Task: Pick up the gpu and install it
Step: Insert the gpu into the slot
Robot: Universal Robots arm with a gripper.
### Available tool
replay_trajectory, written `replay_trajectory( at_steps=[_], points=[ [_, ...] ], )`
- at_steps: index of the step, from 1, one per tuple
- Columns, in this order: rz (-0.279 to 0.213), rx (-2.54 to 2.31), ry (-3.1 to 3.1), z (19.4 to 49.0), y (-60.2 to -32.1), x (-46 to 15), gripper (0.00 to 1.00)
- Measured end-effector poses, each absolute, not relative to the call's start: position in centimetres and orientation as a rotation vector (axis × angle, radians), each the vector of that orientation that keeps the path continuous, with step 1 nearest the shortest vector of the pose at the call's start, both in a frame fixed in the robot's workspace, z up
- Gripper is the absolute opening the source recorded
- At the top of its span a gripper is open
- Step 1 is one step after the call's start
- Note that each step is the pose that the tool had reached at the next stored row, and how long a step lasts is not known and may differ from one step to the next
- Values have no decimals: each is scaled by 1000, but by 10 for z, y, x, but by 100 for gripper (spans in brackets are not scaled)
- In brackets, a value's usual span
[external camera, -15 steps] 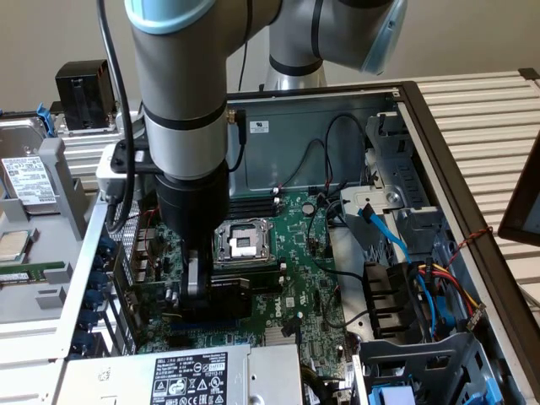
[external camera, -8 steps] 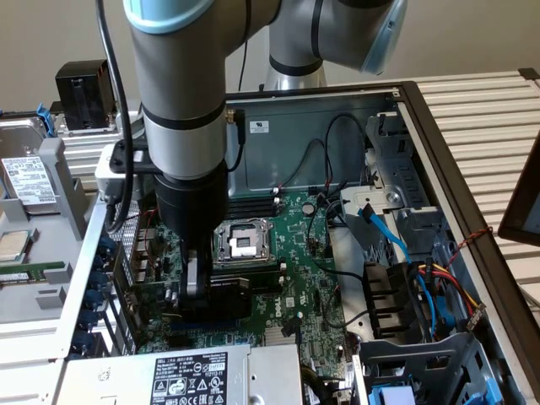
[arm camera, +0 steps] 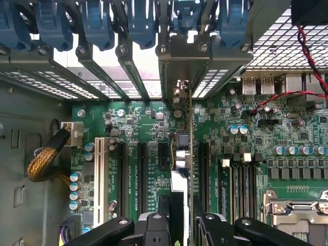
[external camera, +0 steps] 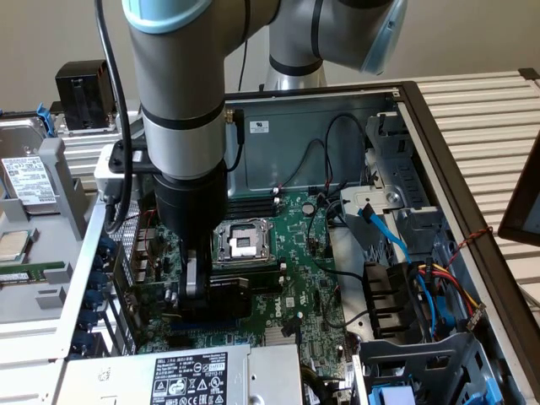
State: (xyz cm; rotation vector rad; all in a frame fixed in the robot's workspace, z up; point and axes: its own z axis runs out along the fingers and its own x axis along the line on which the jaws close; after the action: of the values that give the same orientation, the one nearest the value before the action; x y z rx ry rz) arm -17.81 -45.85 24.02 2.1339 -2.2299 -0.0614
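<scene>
In the exterior view my gripper [external camera: 199, 291] reaches down into the open computer case and is shut on the gpu [external camera: 228, 297], whose black shroud shows just above the green motherboard [external camera: 295, 245]. The wrist view looks along the gpu [arm camera: 180, 154] edge-on. It stands upright between my black fingers [arm camera: 163, 218], over the motherboard [arm camera: 143, 123] between two black expansion slots [arm camera: 142, 171]. Its far end reaches the rear slot openings [arm camera: 179, 87]. Whether its edge sits in a slot is hidden.
The CPU socket [external camera: 240, 240] and RAM slots [arm camera: 241, 184] lie beside the card. Blue retention clips [arm camera: 102, 25] line the rear wall. A power supply [external camera: 186, 375], a blue cable [external camera: 384, 228], a drive cage [external camera: 405, 312] and a braided cable [arm camera: 46, 159] crowd the case.
</scene>
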Motion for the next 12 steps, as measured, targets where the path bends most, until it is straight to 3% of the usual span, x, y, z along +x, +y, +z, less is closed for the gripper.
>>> replay_trajectory(
  at_steps=[12],
  points=[
    [-61,2135,-2229,238,-459,-178,27]
  ],
)
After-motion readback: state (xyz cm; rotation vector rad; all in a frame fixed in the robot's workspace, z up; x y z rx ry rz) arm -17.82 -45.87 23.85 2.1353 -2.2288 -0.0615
